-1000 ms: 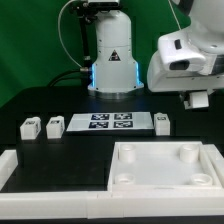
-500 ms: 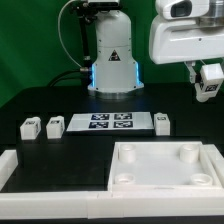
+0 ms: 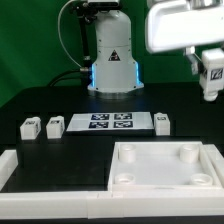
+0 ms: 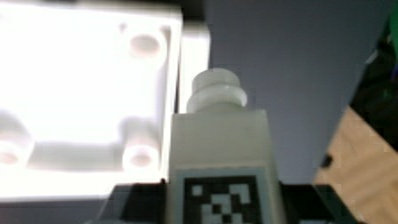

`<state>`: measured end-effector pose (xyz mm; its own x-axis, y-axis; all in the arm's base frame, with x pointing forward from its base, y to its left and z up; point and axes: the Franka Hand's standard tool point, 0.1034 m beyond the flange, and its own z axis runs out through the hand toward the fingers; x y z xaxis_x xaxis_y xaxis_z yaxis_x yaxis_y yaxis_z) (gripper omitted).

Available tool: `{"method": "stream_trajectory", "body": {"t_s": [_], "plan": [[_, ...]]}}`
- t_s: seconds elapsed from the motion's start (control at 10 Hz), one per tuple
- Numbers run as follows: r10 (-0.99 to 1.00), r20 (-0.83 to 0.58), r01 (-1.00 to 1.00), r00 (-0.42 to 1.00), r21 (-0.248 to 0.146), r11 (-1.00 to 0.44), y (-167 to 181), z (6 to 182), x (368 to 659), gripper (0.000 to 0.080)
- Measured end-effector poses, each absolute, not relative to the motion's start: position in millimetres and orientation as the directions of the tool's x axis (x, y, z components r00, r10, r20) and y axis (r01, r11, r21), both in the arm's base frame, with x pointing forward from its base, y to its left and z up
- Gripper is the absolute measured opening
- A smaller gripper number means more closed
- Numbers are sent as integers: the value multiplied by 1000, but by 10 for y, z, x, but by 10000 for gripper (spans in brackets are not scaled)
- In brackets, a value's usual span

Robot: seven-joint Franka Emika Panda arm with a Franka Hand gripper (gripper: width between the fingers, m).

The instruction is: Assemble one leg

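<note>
My gripper is high at the exterior view's right, shut on a white leg with a black-and-white tag. In the wrist view the leg stands between the jaws, its knobbed peg end pointing away, tag near the fingers. The large white square piece with round corner sockets lies below at the front right; it also shows in the wrist view. Three more legs rest on the table: two at the left and one right of the marker board.
The marker board lies mid-table in front of the robot base. A white L-shaped rail runs along the front left. The table is black.
My gripper has risen and shifted to the exterior view's right, carrying the leg up off the table area.
</note>
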<state>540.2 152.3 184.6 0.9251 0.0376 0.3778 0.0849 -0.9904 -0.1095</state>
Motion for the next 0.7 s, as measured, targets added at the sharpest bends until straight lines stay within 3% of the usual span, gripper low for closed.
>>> {"method": "stream_trajectory", "body": {"t_s": [0.1,0.2,0.4,0.5,0.7], "plan": [[31,479,102,877,-123,-987,1545,1892,5535,290],[18,515,104,857,-137,-985,1579,1844,5472,290],[32,494,109,869,-128,-986,1564,1804,5439,290],[45,494,120,868,-120,-986,1548,1792,5441,290],[116,494,169,862,-64,-983,1349,1816,5709,290]]}}
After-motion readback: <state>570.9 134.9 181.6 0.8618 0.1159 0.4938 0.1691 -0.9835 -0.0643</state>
